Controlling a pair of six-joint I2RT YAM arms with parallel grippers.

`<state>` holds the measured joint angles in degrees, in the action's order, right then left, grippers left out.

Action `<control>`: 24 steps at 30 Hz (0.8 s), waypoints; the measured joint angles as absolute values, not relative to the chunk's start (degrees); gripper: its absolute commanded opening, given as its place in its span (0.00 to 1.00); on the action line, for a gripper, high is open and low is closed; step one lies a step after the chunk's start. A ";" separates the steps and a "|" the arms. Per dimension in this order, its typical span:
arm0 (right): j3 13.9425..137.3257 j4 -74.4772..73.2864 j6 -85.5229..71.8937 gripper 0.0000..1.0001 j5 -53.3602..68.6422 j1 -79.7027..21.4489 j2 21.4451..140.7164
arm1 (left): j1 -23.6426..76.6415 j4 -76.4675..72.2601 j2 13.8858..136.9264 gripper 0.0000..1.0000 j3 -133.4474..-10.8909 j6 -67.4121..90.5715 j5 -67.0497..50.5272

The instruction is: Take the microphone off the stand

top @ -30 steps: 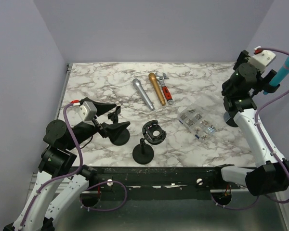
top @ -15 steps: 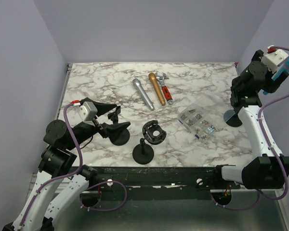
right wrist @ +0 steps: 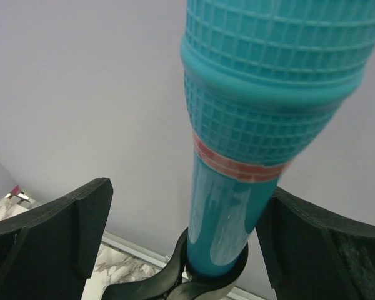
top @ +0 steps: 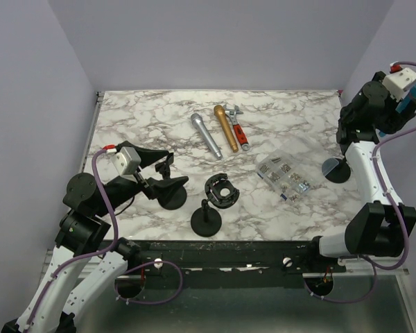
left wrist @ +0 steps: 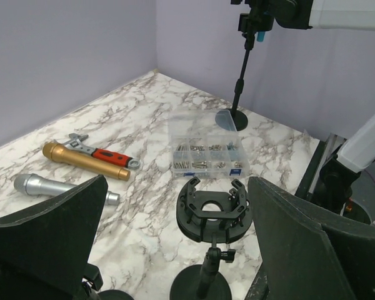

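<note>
The teal ribbed plastic microphone sits upright in the black stand clip, between the wide-open jaws of the right gripper.

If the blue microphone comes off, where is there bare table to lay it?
The table is bare in the far right corner, between the wrench and the stand base, and in the far left corner beside the silver microphone. The middle, around the screw box and empty holder, is crowded.
</note>
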<state>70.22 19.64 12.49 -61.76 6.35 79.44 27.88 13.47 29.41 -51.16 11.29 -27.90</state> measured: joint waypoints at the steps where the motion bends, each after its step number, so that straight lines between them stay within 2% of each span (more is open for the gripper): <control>1: 70.46 19.66 12.51 0.95 -61.60 6.76 79.88 | 27.88 13.47 29.41 0.99 -51.16 11.25 -27.83; 5: 71.31 19.70 12.67 0.88 -60.82 8.14 81.14 | 28.16 13.47 29.41 0.99 -51.16 11.03 -27.66; 12: 71.40 21.32 14.59 0.65 -59.44 9.58 83.26 | 29.02 13.47 29.41 0.98 -51.16 10.90 -27.59; 14: 71.40 21.80 15.20 0.54 -59.07 9.74 83.59 | 29.06 13.47 29.41 0.99 -51.16 10.85 -27.57; 17: 71.40 22.04 15.53 0.45 -58.48 9.76 83.66 | 29.36 13.50 29.41 0.99 -51.16 10.72 -27.55; 20: 71.42 22.37 15.62 0.31 -58.02 9.76 83.66 | 29.45 13.50 29.41 0.98 -51.16 10.68 -27.53; 24: 71.40 21.98 15.22 0.20 -56.84 9.76 83.31 | 29.56 13.52 29.41 0.99 -51.16 10.66 -27.51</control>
<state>71.40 21.98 15.22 -56.84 9.76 83.31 29.56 13.52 29.41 -51.16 10.66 -27.51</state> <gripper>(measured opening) 0.422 0.979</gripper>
